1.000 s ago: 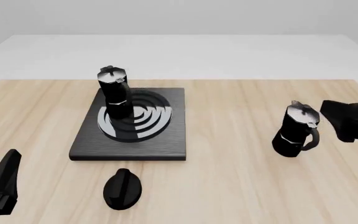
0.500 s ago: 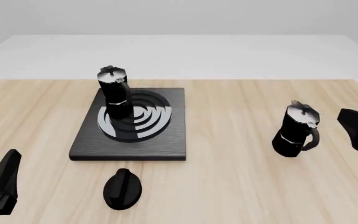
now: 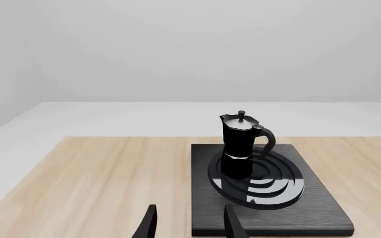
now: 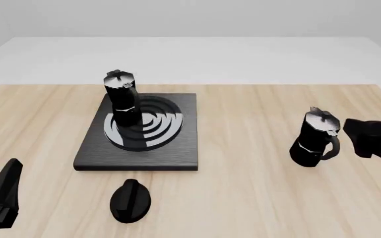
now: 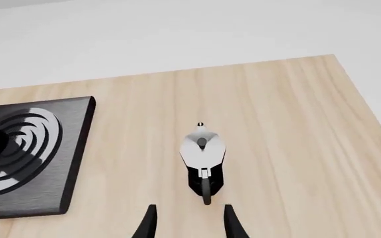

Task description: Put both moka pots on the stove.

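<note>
One moka pot [image 4: 122, 98] already stands upright on the stove [image 4: 139, 133], at the far-left part of the burner rings. The second moka pot [image 4: 316, 138] sits on the bare wooden table [image 4: 243, 163], well apart from the stove and off to its right, upright, with its handle turned toward my side of the table.

My right gripper [image 5: 188, 223] is the nearer one by far. From its wrist camera the pot lies straight ahead of the fingers [image 5: 148, 224], handle end first, lined up with the gap between them; I judge the next move needs only an advance along that line. The fingers stand apart with nothing between them, wide enough, I think, to take the handle or body.

My left gripper [image 3: 186, 225] hangs back near the table's near-left corner, fingers likewise parted and empty, facing the stove.

In the front view the right gripper is cut off by the frame edge, so its height over the table is hard to read. A black oval knob [image 4: 130, 200] lies in front of the stove.
</note>
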Robot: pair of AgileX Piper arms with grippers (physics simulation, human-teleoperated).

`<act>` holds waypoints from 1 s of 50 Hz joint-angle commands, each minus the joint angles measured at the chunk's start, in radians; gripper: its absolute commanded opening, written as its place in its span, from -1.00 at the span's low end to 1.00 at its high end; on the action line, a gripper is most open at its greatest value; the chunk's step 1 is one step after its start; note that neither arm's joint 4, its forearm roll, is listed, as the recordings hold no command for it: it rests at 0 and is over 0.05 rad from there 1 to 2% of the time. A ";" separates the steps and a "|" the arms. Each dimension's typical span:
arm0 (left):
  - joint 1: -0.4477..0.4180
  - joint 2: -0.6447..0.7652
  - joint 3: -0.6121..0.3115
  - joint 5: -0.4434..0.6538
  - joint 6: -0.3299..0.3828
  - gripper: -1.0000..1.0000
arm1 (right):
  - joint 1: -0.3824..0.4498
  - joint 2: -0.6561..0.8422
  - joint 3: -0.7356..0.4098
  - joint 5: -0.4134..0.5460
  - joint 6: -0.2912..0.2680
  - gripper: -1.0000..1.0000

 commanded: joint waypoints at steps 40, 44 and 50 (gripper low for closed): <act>0.000 0.000 0.000 0.000 0.000 1.00 | -0.009 0.260 0.055 -0.236 0.000 1.00; 0.000 0.000 0.000 0.000 0.000 1.00 | -0.013 0.279 0.062 -0.253 0.001 1.00; 0.000 0.000 0.000 0.000 0.000 1.00 | -0.020 0.288 0.068 -0.262 -0.001 1.00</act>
